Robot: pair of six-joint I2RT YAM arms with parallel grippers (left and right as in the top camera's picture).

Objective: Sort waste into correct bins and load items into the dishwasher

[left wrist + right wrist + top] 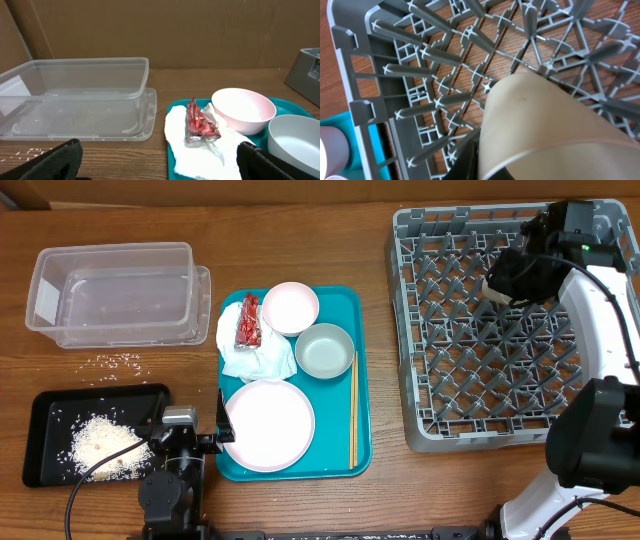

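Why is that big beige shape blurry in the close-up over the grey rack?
Right wrist view: the small whitish cup sits very near the lens, soft-edged, while the grey plastic dish rack behind looks sharper. Overhead view: even light, faint shadows.

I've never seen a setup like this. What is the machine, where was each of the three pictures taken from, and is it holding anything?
It is a two-armed robot at a wooden table, and each arm ends in a two-finger gripper. One picture looks down from above. The other two come from small cameras on the wrists.

On the table are a grey dish rack, a clear tub and a black tray with rice. A teal tray carries a pink plate, a pink bowl, a grey-green bowl, chopsticks, a napkin and a red wrapper.

The right gripper, over the rack, is shut on a pale cup. The left gripper is open and holds nothing.
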